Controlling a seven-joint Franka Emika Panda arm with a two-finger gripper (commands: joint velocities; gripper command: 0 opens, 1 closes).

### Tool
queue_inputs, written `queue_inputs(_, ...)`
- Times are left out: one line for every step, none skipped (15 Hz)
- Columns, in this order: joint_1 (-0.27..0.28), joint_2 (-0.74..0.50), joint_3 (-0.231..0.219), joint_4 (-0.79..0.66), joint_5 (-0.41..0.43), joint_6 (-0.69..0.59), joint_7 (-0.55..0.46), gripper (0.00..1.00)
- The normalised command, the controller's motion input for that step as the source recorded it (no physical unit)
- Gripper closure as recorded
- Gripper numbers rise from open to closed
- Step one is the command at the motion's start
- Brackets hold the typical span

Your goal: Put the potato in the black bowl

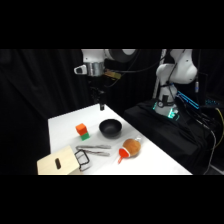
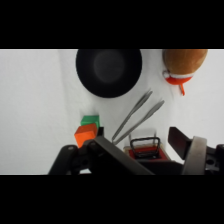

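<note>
The potato [image 1: 131,146], a tan-brown lump with an orange-red tip, lies on the white table [image 1: 65,120] near its right edge. To its left and a little further back stands the black bowl [image 1: 110,128], with nothing in it. My gripper [image 1: 101,105] hangs above the table's far end, behind the bowl and well away from the potato. In the wrist view the bowl [image 2: 109,71] is at the top centre and the potato [image 2: 184,61] at the top right, cut by the picture's edge. The gripper [image 2: 137,144] is open, with nothing held between its fingers.
An orange cube [image 1: 81,129] with a green block [image 1: 85,135] sits left of the bowl. Metal tongs [image 1: 93,149] lie in front of the bowl. A wooden board [image 1: 55,163] rests at the near left corner. Dark equipment stands right of the table.
</note>
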Motion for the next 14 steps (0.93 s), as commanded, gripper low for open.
queue_inputs(-0.011, -0.01, 0.027, -0.02, 0.001, 0.03, 0.01, 0.00)
queue_inputs(-0.002, -0.02, 0.035, -0.05, 0.007, 0.06, 0.02, 0.00)
queue_inputs(0.015, -0.05, 0.051, -0.11, 0.028, 0.10, 0.03, 0.00)
queue_inputs(0.036, -0.08, 0.068, -0.18, 0.025, 0.15, 0.06, 0.00)
queue_inputs(0.062, -0.13, 0.089, -0.27, 0.024, 0.20, 0.09, 0.00)
queue_inputs(0.076, -0.16, 0.099, -0.31, 0.032, 0.23, 0.10, 0.00)
queue_inputs(0.094, -0.17, 0.109, -0.34, 0.035, 0.24, 0.12, 0.00)
queue_inputs(0.106, -0.17, 0.113, -0.35, 0.031, 0.26, 0.12, 0.00)
queue_inputs(0.119, -0.18, 0.118, -0.35, 0.057, 0.26, 0.12, 0.00)
queue_inputs(0.122, -0.19, 0.116, -0.34, 0.067, 0.26, 0.12, 0.00)
queue_inputs(0.125, -0.20, 0.115, -0.33, 0.082, 0.24, 0.11, 0.00)
queue_inputs(0.132, -0.22, 0.118, -0.33, 0.089, 0.23, 0.12, 0.00)
queue_inputs(0.132, -0.23, 0.114, -0.33, 0.091, 0.22, 0.12, 0.00)
queue_inputs(0.134, -0.25, 0.114, -0.35, 0.094, 0.23, 0.11, 0.00)
